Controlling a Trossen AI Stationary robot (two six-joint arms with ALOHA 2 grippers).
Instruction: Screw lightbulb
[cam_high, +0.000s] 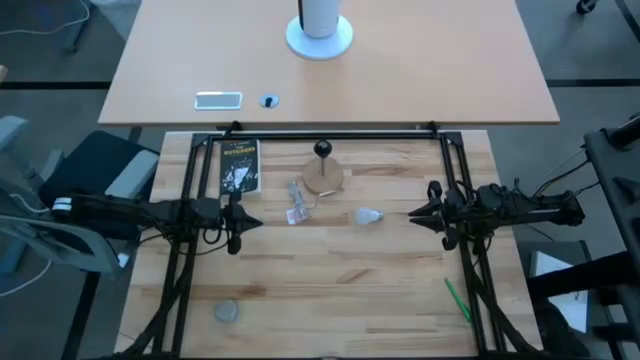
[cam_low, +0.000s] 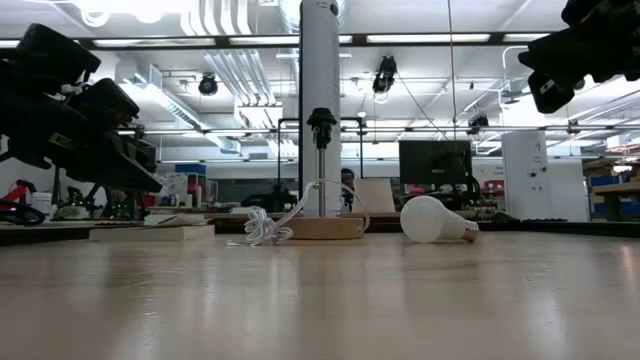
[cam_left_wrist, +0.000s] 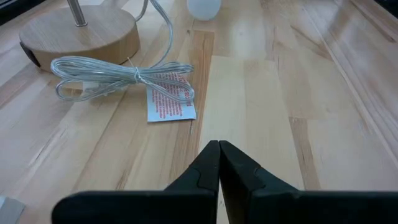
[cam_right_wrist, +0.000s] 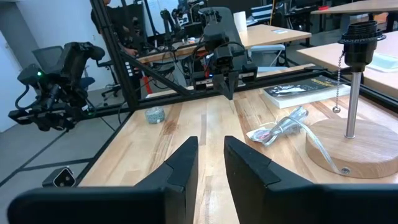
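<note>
The white lightbulb (cam_high: 368, 215) lies on its side on the wooden table between both arms, its screw base (cam_low: 468, 232) toward the right arm. The lamp stands behind it: a black socket (cam_high: 323, 150) on a thin stem over a round wooden base (cam_high: 323, 178). Its bundled clear cord (cam_left_wrist: 118, 74) lies beside the base. My left gripper (cam_left_wrist: 219, 146) hovers shut at the table's left, pointing toward the bulb (cam_left_wrist: 203, 7). My right gripper (cam_right_wrist: 211, 142) hovers level at the right, slightly open, with nothing between its fingers.
A dark book (cam_high: 239, 166) lies at the far left inside the black frame (cam_high: 330, 132). A grey round thing (cam_high: 227, 312) sits near the front left and a green pen (cam_high: 457, 298) near the front right. Bare tabletop lies in front of the bulb.
</note>
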